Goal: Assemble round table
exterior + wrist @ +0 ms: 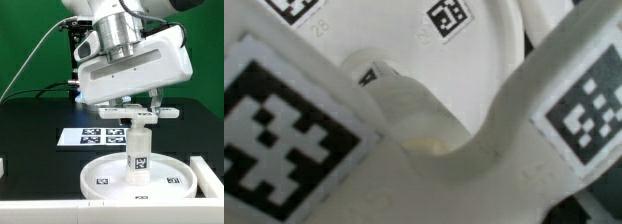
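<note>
In the exterior view the round disc (100, 180) lies flat at the front middle of the black table. The short cylinder leg (137, 160) stands upright on its centre. The cross-shaped foot (168, 114) sits level on top of the leg. My gripper (140, 108) reaches down at a tilt and is shut on the foot's middle. In the wrist view the foot (287, 140) fills the picture, with big tags on either side. The disc (375, 25) and its tags show behind it. My fingers do not show there.
The marker board (85, 135) lies flat behind the disc, towards the exterior view's left. A white block (208, 175) stands at the disc's right, and another white piece (3, 165) at the left edge. Cables hang at the back left.
</note>
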Controlling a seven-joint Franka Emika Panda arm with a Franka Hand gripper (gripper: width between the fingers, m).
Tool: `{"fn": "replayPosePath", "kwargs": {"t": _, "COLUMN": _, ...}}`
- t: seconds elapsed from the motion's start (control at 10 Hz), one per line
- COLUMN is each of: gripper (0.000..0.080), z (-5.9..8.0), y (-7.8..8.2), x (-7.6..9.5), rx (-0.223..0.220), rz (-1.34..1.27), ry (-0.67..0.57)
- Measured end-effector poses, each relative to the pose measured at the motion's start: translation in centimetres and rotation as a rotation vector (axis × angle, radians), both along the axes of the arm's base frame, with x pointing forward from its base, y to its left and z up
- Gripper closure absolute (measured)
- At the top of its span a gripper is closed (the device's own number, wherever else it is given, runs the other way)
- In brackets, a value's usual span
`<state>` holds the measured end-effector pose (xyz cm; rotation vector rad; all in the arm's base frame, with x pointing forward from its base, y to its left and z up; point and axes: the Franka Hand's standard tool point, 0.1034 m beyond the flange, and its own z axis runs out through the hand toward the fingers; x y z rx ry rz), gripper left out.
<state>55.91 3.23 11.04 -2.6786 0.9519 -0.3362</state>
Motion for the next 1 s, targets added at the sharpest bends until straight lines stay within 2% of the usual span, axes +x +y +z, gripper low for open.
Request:
{"fn": "replayPosePath", "kwargs": {"t": 0.2, "gripper": 0.0343, "z": -0.64, "y": -0.19, "x": -0.01, "rx": -0.003, "rz": -0.008, "ry": 0.012}}
{"fn": "replayPosePath", "kwargs": {"t": 0.6, "gripper": 0.0343, "z": -0.53, "y": -0.20, "x": 0.51, "rx": -0.018, "rz": -0.005, "ry": 0.011}}
{"fn": "replayPosePath", "kwargs": {"t": 0.7, "gripper": 0.0199, "z": -0.46, "y": -0.20, "x": 0.59, "rx": -0.018, "rz": -0.005, "ry": 0.009}}
{"fn": "replayPosePath", "kwargs": {"t": 0.8, "gripper": 0.0165, "z": -0.42, "y": -0.19, "x": 0.62, "rx": -0.018, "rz": -0.005, "ry": 0.008}}
{"fn": "replayPosePath", "kwargs": {"t": 1.0, "gripper": 0.0153, "z": -0.30, "y": -0.30, "x": 0.64, "rx": -0.017, "rz": -0.003, "ry": 0.007}}
